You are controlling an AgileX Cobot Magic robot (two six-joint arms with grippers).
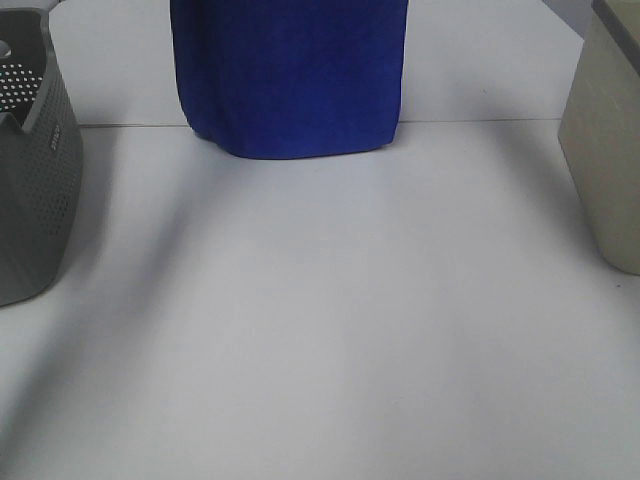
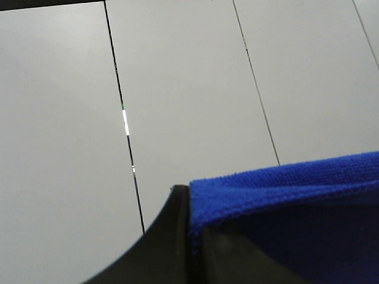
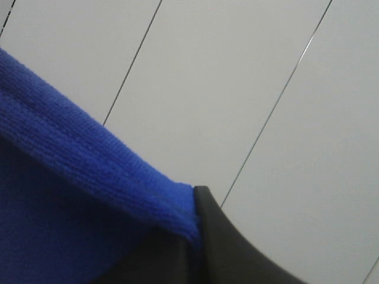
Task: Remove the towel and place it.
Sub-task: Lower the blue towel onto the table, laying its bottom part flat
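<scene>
No legible txt/labels in any view. Small raised mark seen on grey basket (image 1: 40,200) wall, too blurred to be read.

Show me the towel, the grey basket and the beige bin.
towel (image 1: 290,70): high view, middle of the cloth.
grey basket (image 1: 40,185): high view, perforated side wall.
beige bin (image 1: 608,150): high view, side wall.

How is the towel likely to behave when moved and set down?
Probably floppy: the towel hangs in soft vertical folds with a curved lower edge. Likely light, since pinches by the left gripper and right gripper at its hem carry it. Its fuzzy pile should resist slipping.
</scene>
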